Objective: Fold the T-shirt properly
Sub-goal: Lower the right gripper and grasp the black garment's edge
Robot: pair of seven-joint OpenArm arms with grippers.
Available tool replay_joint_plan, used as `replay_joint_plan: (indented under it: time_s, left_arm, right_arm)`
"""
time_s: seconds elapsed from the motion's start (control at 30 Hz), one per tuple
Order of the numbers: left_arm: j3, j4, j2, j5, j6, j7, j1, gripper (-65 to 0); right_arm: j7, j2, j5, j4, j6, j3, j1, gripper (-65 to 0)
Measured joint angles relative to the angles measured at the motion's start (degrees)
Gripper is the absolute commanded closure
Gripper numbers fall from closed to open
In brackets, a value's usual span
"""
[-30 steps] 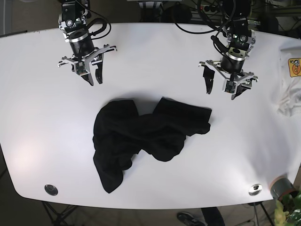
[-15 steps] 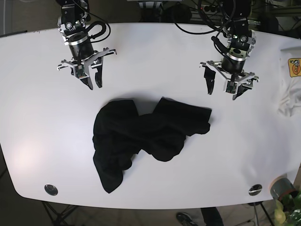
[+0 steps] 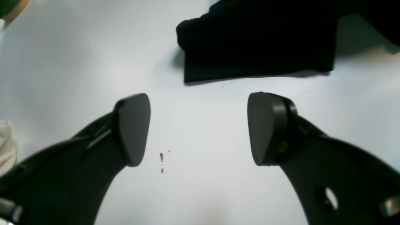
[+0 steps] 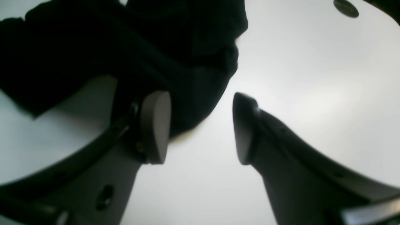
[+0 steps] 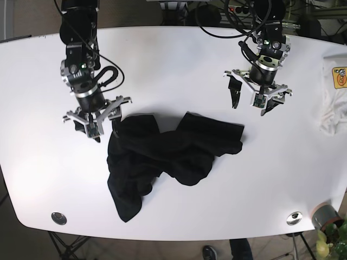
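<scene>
Black T-shirt [image 5: 165,160] lies crumpled mid-table, nearer the front edge of the white table [image 5: 179,65]. Your right gripper [image 5: 103,129] has its fingers spread apart, holding nothing, right at the shirt's back-left edge; one finger [image 4: 154,126] overlaps the cloth in the wrist view. Your left gripper [image 5: 249,103] is spread wide and empty, apart from the shirt's back-right corner [image 3: 259,47]. White garment [image 5: 333,103] sits at the right edge.

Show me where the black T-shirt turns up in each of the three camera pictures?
Base: black T-shirt crumpled mid-table, below both grippers.
Left wrist: its edge fills the top, centre to right, beyond the open fingers.
Right wrist: it fills the upper left, behind the left finger.
Shared landmark: the white table.
</scene>
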Motion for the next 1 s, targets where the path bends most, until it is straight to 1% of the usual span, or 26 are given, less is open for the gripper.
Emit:
replay_joint_plan:
  time_s: [0.03, 0.13, 0.17, 0.23, 0.3, 0.37, 0.5, 0.53, 0.63, 0.67, 0.8, 0.9, 1.0]
  left_arm:
    - [-0.02, 0.0, -0.07, -0.04, 0.04, -0.02, 0.04, -44.7]
    - [0.02, -0.07, -0.02, -0.04, 0.17, 0.0, -0.07, -44.7]
    - [0.0, -0.07, -0.04, -0.09, 0.13, -0.07, -0.09, -44.7]
    - [-0.04, -0.07, -0.04, -0.04, 0.15, 0.0, -0.04, -44.7]
    - [-0.13, -0.07, -0.04, -0.02, 0.17, 0.0, 0.07, -44.7]
    - [-0.17, -0.07, -0.02, -0.04, 0.17, 0.0, 0.15, -44.6]
    - [-0.17, -0.09, -0.04, 0.0, 0.17, 0.04, 0.17, -44.4]
    - [-0.17, -0.09, -0.07, 0.0, 0.17, 0.04, 0.2, -44.3]
    - [-0.28, -0.2, -0.09, 0.0, 0.17, 0.02, 0.2, -44.2]
    - [-0.26, -0.2, -0.07, -0.02, 0.17, -0.02, 0.22, -44.2]
    - [-0.28, -1.51, -0.07, 0.07, 0.17, 0.0, 0.07, -44.0]
    - [-0.28, -2.08, -0.09, 0.17, 0.2, 0.0, 0.09, -44.0]
    - [-0.26, -2.36, -0.04, 0.15, 0.17, 0.0, 0.13, -44.0]
  right_arm:
    - [-1.14, 0.02, 0.0, -1.01, 1.36, 0.02, 2.34, -34.7]
    - [-2.08, -0.28, 0.09, -3.76, 3.98, -0.09, 6.84, -35.8]
    - [-2.27, -0.33, -0.02, -4.85, 4.22, -0.2, 8.11, -36.3]
    - [-2.54, -0.24, -0.07, -7.54, 5.86, -0.68, 10.6, -37.1]
    - [-2.82, 0.17, -0.83, -10.23, 6.36, -2.54, 12.98, -36.9]
    - [-3.19, 0.5, -0.74, -12.92, 8.44, -4.55, 15.54, -36.9]
    - [-2.91, 0.0, -0.48, -17.99, 10.23, -6.73, 20.26, -36.8]
    - [-2.34, 0.07, -0.09, -19.56, 11.45, -7.19, 21.44, -36.8]
    - [-2.49, 0.11, -0.46, -24.44, 13.09, -9.01, 24.98, -36.6]
    - [-2.62, 0.17, -0.44, -26.69, 14.21, -9.77, 26.4, -36.6]
    - [-2.62, -0.44, -0.55, -33.97, 15.93, -11.67, 31.61, -36.6]
    - [-2.27, -1.22, -0.66, -38.8, 16.5, -12.17, 35.58, -36.6]
    - [-2.34, -1.25, -0.57, -43.32, 18.99, -12.2, 39.26, -36.6]
